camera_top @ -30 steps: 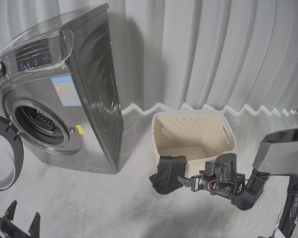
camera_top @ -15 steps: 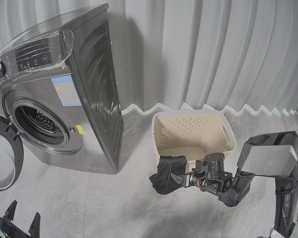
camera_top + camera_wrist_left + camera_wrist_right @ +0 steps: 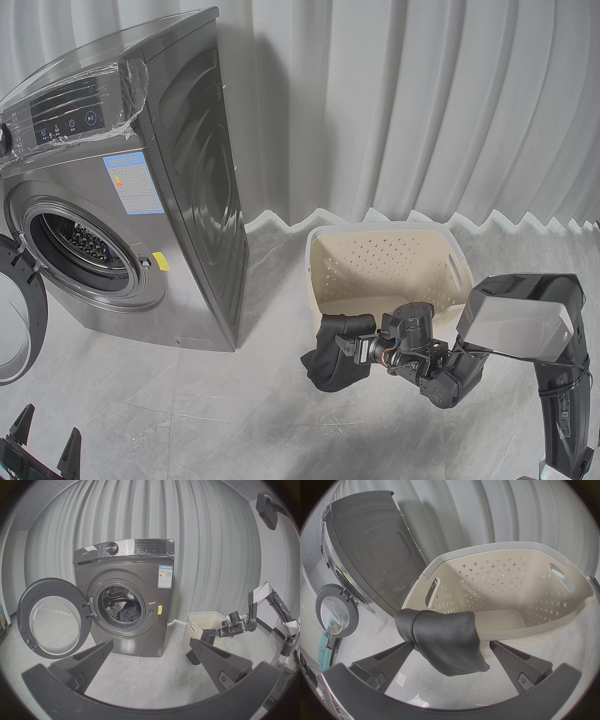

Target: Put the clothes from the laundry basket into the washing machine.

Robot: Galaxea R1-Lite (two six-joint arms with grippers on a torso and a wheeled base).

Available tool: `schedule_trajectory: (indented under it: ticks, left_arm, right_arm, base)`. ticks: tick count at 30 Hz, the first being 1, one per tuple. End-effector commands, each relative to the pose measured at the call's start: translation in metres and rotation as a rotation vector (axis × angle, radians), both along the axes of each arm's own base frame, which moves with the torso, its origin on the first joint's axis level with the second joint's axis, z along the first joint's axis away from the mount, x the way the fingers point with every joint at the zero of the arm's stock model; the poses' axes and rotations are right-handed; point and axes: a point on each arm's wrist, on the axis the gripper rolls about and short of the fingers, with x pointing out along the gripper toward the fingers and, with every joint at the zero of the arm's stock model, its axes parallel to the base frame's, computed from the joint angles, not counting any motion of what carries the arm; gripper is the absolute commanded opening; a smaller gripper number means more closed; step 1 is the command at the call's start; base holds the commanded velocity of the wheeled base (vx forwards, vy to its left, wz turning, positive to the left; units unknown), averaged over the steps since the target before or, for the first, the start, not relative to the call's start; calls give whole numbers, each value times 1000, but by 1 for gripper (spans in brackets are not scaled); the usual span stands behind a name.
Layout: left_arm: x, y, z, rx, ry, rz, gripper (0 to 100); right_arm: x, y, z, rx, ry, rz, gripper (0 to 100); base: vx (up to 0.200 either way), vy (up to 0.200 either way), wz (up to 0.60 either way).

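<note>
**Curtained room, grey floor: one dark garment [image 3: 334, 359] on the laundry basket [image 3: 375, 262] rim**

A white pleated curtain [image 3: 406, 106] closes off the back of the room, and pale grey marbled tiles cover the floor [image 3: 187, 400]. On the robot's left stands the washing machine [image 3: 187, 156], a grey front-loader with plastic wrap over its control panel. Its round door [image 3: 51, 617] is swung wide open, and the left wrist view shows dark clothes [image 3: 128, 613] already lying in the drum.

To the machine's right, apart from it, the cream laundry basket sits on the floor just in front of the curtain hem. Its perforated inside is bare down to the bottom. The dark garment is draped over the basket's near rim at the corner toward the machine. Most of it hangs down the outside, toward the floor.

The right tool [image 3: 342, 350] is level with that rim, with its fingers spread. In the right wrist view the garment hangs between them, not pinched.

The left tool [image 3: 47, 431] is low on the robot's left, well apart from the basket. It faces the machine's opening with its fingers spread and nothing between them.
</note>
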Motion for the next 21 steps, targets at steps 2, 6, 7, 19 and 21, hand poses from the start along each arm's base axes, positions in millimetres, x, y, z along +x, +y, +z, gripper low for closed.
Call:
schedule_trajectory:
  ticks: [2,6,7,19,21]
  left_arm:
    - [0,0,-4,-1,0,1,100]
    - [0,0,-5,-1,1,0,100]
    - [0,0,-4,-3,0,0,100]
    - [0,0,-5,-3,1,1,100]
    - [0,0,-4,-4,0,1,100]
  right_arm:
    - [6,4,-1,7,-12,-1,100]
    - [8,6,-4,14,-20,-5,100]
    - [8,6,-5,13,-19,-5,100]
    - [6,9,0,38,-41,0,0]
    - [5,9,1,46,-48,1,0]
  base:
    - [0,0,0]
    - [0,0,0]
    - [0,0,0]
    - [0,0,0]
    - [0,0,0]
